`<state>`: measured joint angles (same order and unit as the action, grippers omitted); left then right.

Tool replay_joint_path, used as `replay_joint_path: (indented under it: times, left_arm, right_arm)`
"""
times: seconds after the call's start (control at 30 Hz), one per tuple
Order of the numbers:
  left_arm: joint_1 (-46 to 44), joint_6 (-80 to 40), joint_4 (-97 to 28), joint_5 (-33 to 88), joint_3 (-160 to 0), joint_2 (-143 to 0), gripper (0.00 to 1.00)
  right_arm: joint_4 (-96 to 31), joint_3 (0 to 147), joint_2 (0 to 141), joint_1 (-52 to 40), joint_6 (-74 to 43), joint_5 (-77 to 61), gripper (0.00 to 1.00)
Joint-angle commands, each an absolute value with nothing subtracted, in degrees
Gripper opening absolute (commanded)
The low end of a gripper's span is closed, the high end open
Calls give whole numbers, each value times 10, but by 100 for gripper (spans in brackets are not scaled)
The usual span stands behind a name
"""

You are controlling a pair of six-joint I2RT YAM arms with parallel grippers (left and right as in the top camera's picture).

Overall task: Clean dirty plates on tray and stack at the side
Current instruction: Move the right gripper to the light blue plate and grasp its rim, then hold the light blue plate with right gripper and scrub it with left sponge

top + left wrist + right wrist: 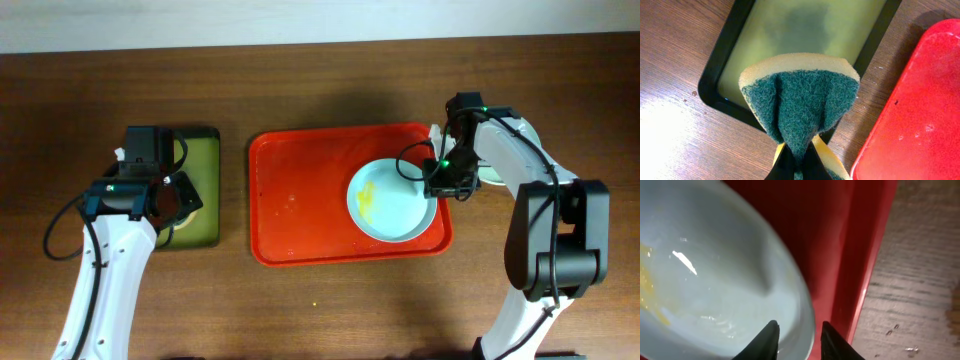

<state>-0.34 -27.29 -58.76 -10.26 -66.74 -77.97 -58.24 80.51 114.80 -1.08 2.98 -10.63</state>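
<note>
One pale mint-blue plate (395, 205) with a yellow smear lies in the right part of the red tray (300, 200). My right gripper (442, 183) is at the plate's right rim. In the right wrist view its open fingers (799, 330) straddle the rim of the plate (715, 255), one finger inside and one outside over the tray (840, 230). My left gripper (165, 195) is shut on a yellow-and-green sponge (800, 95), held above the table. A pale rounded edge (491, 177) shows behind the right arm, beside the tray; the rest of it is hidden.
A black-rimmed olive-green tray (205, 190) stands left of the red tray; it also shows in the left wrist view (790, 25), with the red tray's edge (920, 110) to its right. Brown wooden table (350, 310) all round.
</note>
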Motion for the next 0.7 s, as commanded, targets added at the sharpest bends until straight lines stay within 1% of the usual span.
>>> replay_joint_path:
  times: [0.0, 0.07, 0.1, 0.3, 0.43, 0.53, 0.6, 0.67]
  left_arm:
    - [-1, -278, -586, -98, -674, -769, 0]
    - [-1, -278, -586, -98, -674, -769, 0]
    - [-1, -278, -586, -98, -674, -769, 0]
    - [-1, -278, -583, -82, -674, -769, 0]
    - [-1, -272, -575, -54, -674, -769, 0]
    - [-4, -234, -559, 6, -670, -769, 0]
    - [-14, -211, -541, 52, -662, -769, 0]
    - [-28, -211, -534, 73, -655, -771, 0]
  right_arm:
    - [-581, 800, 1169, -7, 25, -106, 29]
    - [-583, 800, 1182, -7, 25, -114, 28]
    - [-583, 800, 1184, -7, 25, -122, 25]
    - [-582, 800, 1187, -9, 26, -197, 17]
    - [-581, 800, 1187, -34, 26, -237, 4]
    - [-568, 800, 1187, -74, 25, -240, 4]
    - [-547, 800, 1188, -105, -9, -234, 4]
    - [-518, 800, 1191, -131, -43, -234, 4]
